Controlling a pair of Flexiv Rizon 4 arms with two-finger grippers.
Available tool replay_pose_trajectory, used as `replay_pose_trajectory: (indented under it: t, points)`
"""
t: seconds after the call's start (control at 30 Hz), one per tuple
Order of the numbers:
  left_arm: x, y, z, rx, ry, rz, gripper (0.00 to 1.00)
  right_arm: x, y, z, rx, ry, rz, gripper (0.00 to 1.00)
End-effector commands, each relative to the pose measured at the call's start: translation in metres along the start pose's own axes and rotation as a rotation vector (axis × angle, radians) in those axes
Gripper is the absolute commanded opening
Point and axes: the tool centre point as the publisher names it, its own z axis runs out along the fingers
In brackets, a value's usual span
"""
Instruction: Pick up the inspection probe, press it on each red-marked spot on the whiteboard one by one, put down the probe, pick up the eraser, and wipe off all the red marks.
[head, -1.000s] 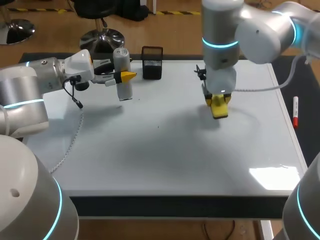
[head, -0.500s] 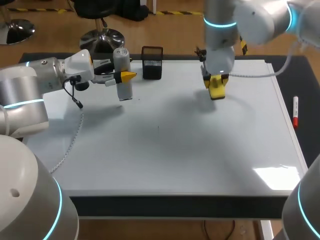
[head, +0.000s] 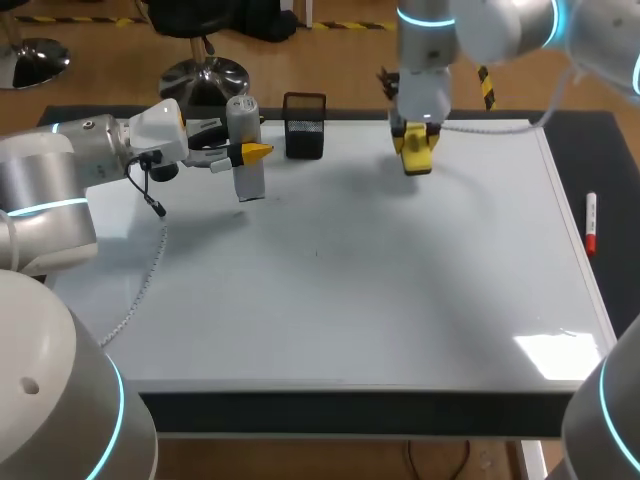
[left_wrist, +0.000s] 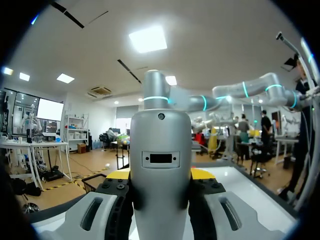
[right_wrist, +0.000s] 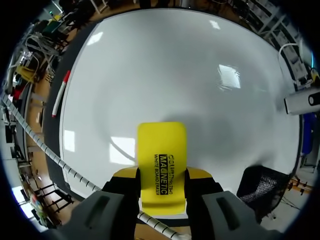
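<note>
Grey probe (left_wrist: 160, 165) upright in L hand (head: 246, 154); yellow eraser (right_wrist: 161, 147) in R hand (right_wrist: 161, 176), over whiteboard (head: 400, 300).

Black table (head: 600, 160), seen as a dark border at 12, 3 and 6 o'clock; bright lamp glare (head: 553, 352) at 5 o'clock.

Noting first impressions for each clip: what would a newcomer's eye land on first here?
The bright yellow eraser, held in the right gripper near the far edge of the whiteboard, stands out most. Next comes the grey probe, upright in the left gripper over the board's far left part, beside a black mesh holder. The whiteboard itself shows no red marks.
</note>
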Motion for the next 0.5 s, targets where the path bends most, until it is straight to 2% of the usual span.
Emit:
replay_pose_trajectory:
  t: [0.03, 0.5]
  points:
    - [0.0, 0.0, 0.0, 0.002, 0.001, 0.001, 0.0, -0.006, -0.025, 0.007, -0.084, -0.004, 0.005, 0.0]
    - [0.0, 0.0, 0.0, 0.002, 0.001, 0.001, 0.0, -0.026, -0.056, 0.018, -0.118, -0.082, 0.027, 0.0]
